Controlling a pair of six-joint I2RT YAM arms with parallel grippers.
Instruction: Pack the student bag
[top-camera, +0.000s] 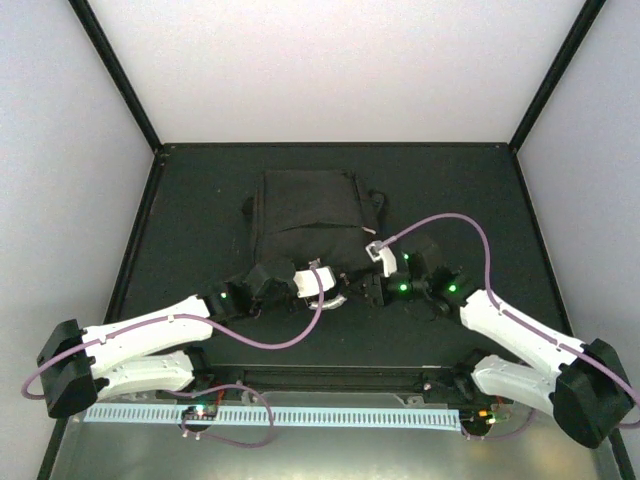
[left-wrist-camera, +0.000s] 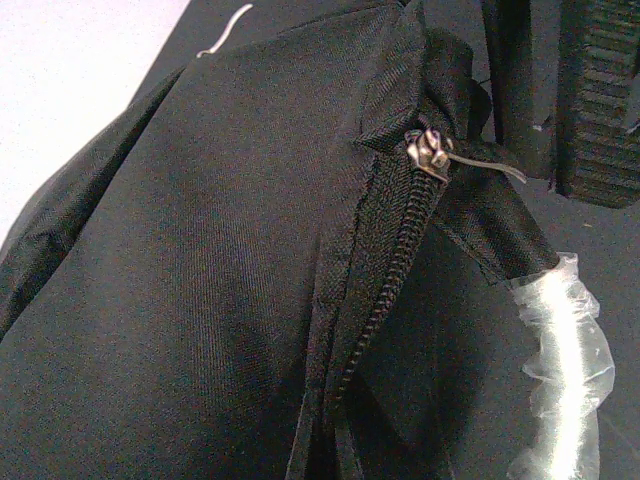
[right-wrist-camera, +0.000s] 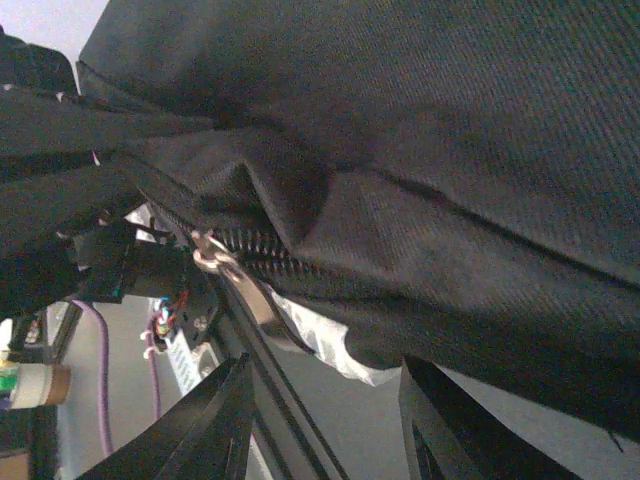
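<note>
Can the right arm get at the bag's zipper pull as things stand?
Probably yes: the right gripper is open and the zipper pull lies just ahead of its fingers, with no fabric of the student bag across the way.

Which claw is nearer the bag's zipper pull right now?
Right. The right claw stands open just short of the zipper pull; the left claw sits farther off at the student bag's near edge.
</note>
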